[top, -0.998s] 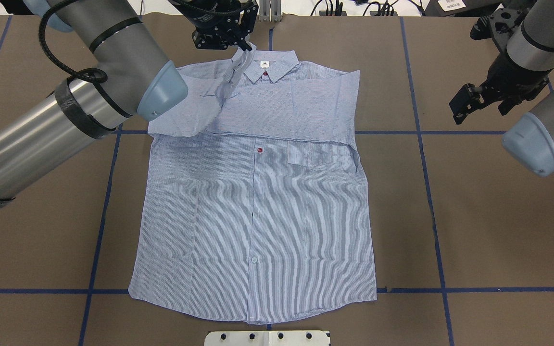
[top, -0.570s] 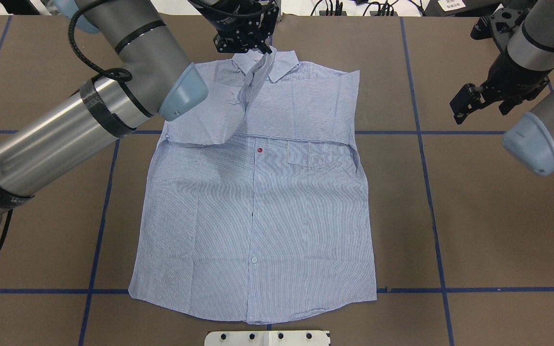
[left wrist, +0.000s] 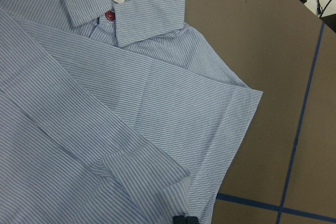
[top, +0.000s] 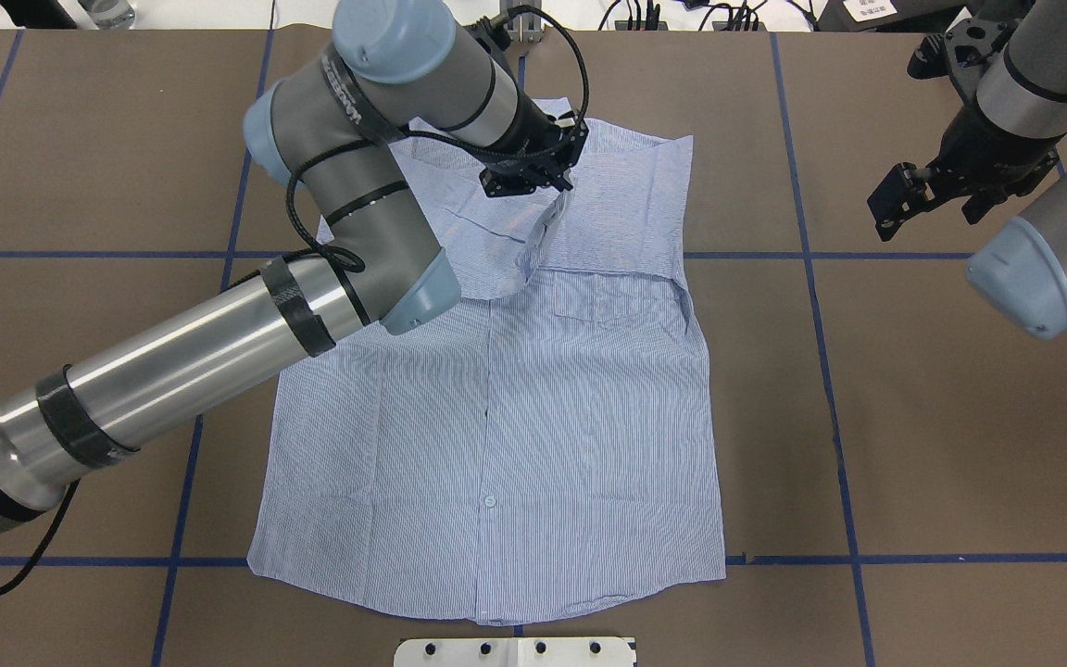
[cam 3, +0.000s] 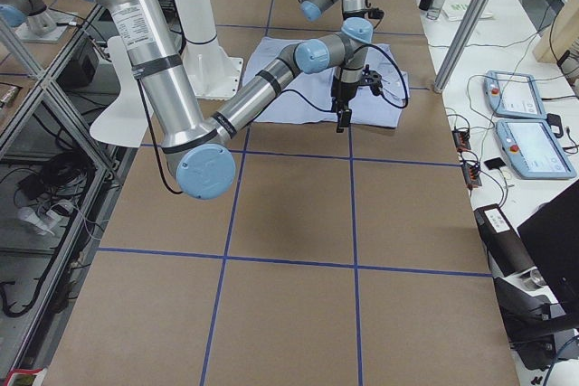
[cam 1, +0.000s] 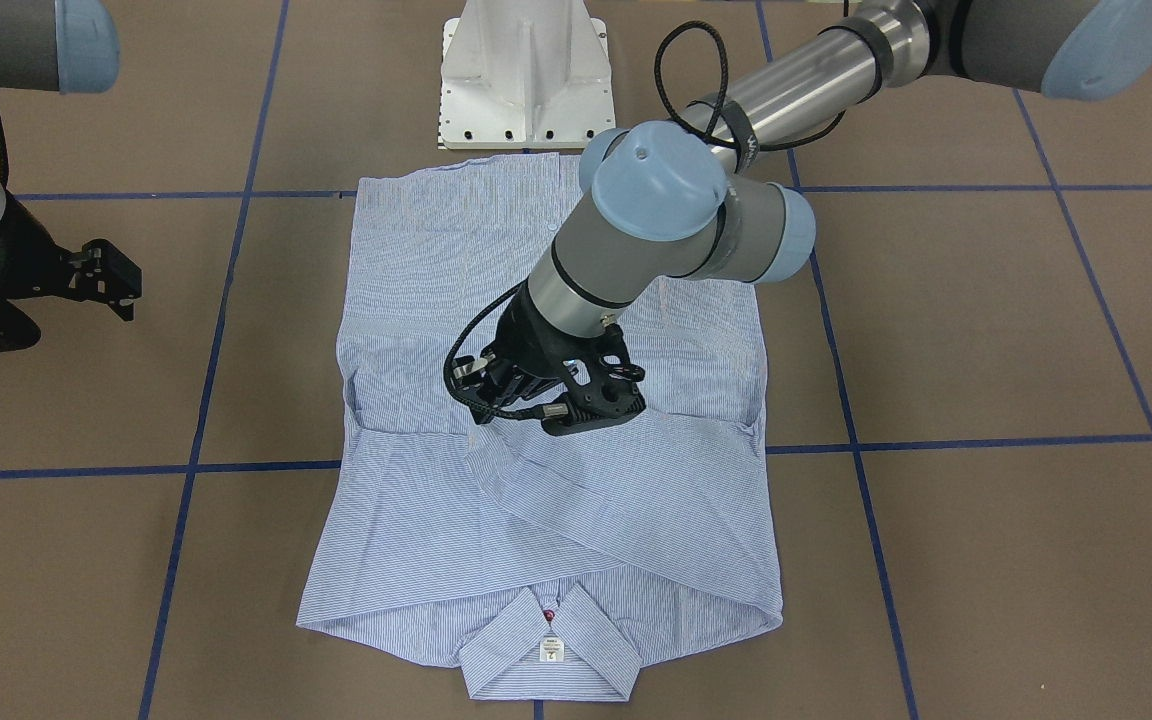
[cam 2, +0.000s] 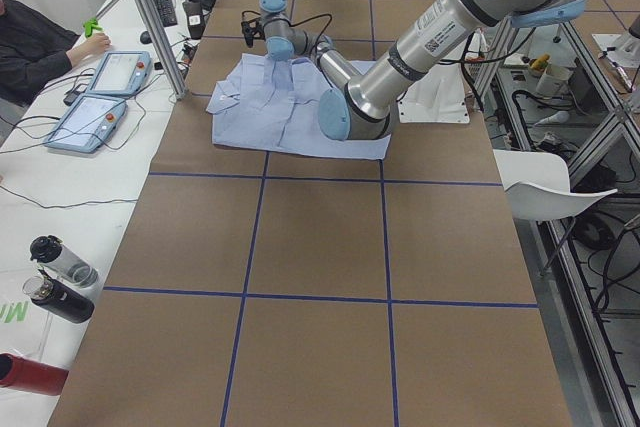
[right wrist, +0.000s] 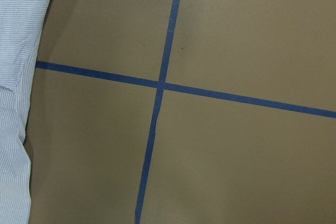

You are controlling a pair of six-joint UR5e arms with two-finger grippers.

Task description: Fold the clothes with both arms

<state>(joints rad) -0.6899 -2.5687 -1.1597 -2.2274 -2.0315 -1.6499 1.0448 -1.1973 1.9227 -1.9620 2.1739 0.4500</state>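
at upper centre overhead, left pincer [top: 559, 185] is clamped on the second sleeve [top: 541, 236] of the light blue pinstriped shirt [top: 496, 417], nearly laid across; right pincer [top: 884, 211] apart, idle; body folds remain.

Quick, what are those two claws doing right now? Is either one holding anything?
Left gripper: shut on the sleeve of the pinstriped shirt, holding it raised.
Right gripper: open, holding nothing, off to the shirt's side.
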